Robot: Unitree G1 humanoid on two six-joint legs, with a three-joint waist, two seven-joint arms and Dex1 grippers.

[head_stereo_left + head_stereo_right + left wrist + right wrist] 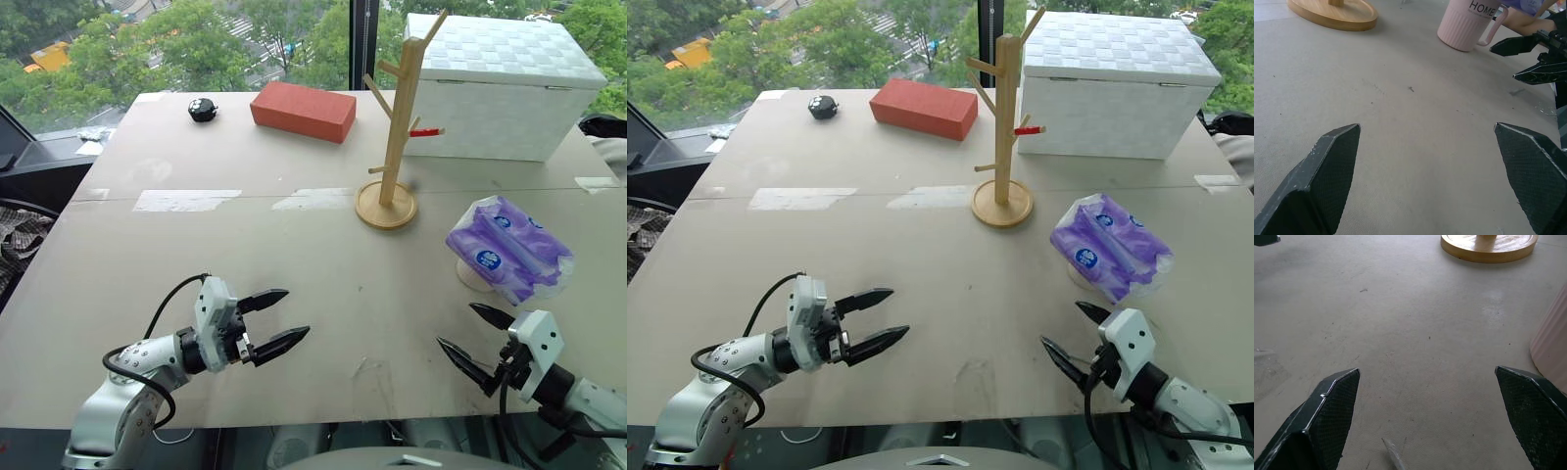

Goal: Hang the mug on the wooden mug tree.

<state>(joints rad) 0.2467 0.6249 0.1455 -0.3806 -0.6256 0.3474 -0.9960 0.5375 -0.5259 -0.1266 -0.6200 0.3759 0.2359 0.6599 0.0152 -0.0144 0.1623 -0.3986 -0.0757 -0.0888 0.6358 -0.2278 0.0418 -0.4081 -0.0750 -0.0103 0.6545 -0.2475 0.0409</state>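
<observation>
You see a matt, faintly scuffed table under the mug tree of smooth pale wood. Your mug looks like ribbed ceramic, and the tissue pack wears glossy plastic film. Each end effector's fingers show black, finely textured pads.

A pale pink ribbed mug bearing dark "HOME" lettering stands on a beige table under a purple-and-white tissue pack. The light-wood mug tree shows one red-tipped peg. Toward the far edge sit a red brick, a white woven-pattern box and a small black object.
</observation>
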